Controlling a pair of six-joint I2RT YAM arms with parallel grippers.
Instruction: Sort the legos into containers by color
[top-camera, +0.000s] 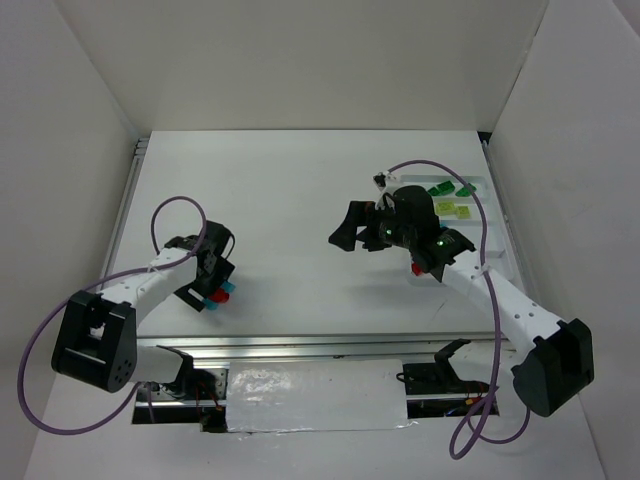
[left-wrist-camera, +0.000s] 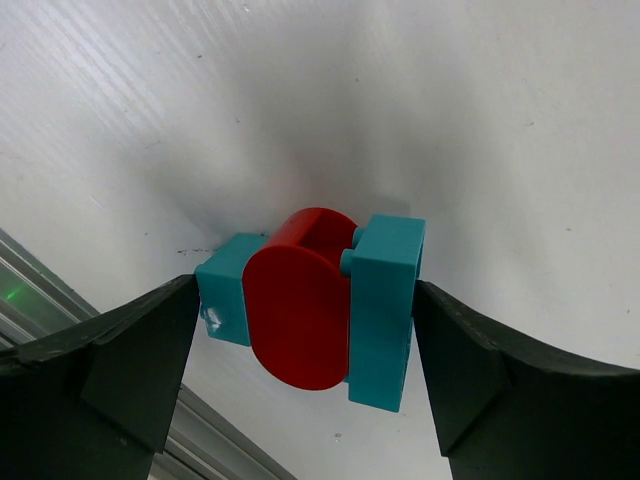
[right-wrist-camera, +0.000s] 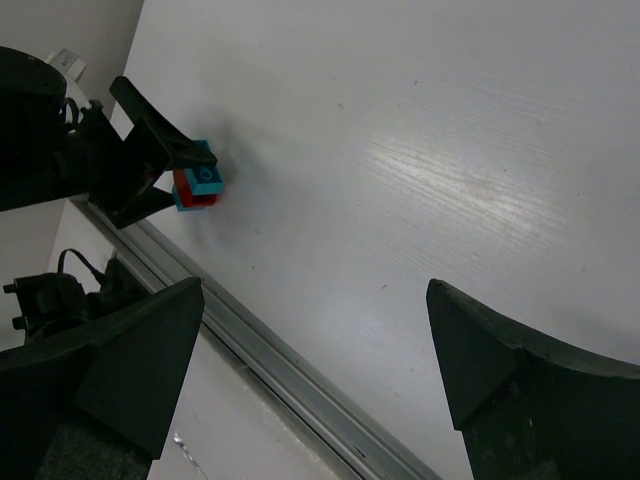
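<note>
My left gripper (top-camera: 212, 290) is open around a small stack of legos near the table's front left: a red brick (left-wrist-camera: 298, 312) between two cyan bricks (left-wrist-camera: 385, 310), close to the table. The stack also shows in the top view (top-camera: 218, 295) and in the right wrist view (right-wrist-camera: 197, 184). My right gripper (top-camera: 345, 232) is open and empty above the middle of the table, its fingers (right-wrist-camera: 120, 360) wide apart. The white tray (top-camera: 478, 232) lies at the right, with dark green bricks (top-camera: 438, 189) and yellow-green bricks (top-camera: 446, 208) in its far compartments. My right arm hides much of the tray.
A metal rail (top-camera: 300, 345) runs along the table's front edge, just in front of my left gripper (right-wrist-camera: 130, 170). White walls enclose the table on the left, back and right. A small red piece (top-camera: 417, 268) shows under my right arm.
</note>
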